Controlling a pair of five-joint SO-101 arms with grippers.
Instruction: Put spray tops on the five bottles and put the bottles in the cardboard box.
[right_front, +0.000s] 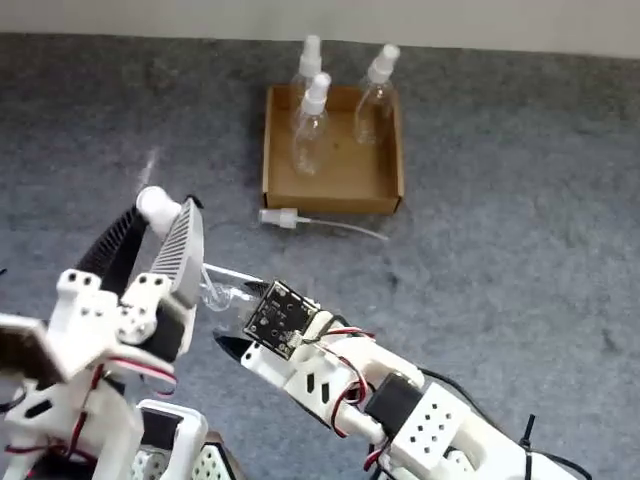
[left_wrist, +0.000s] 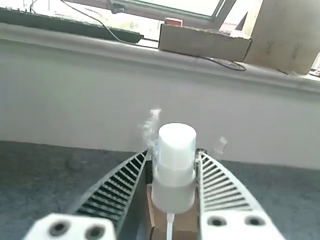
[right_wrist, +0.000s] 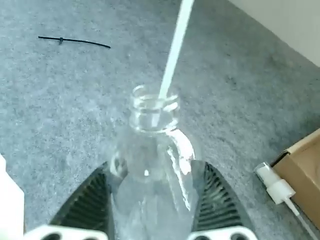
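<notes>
Clear plastic bottle (right_wrist: 152, 145), likely light and slippery, clamped mid-body in the right gripper (right_wrist: 156, 172); left gripper (left_wrist: 172, 156) pinches the spray top (left_wrist: 176, 137).

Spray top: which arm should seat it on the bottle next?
Likely left. The left end effector grips the spray top, whose tube sits in the bottle neck; the right end effector holds that bottle.

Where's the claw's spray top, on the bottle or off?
Off: left claw holds spray top, only its tube enters the open bottle.
</notes>
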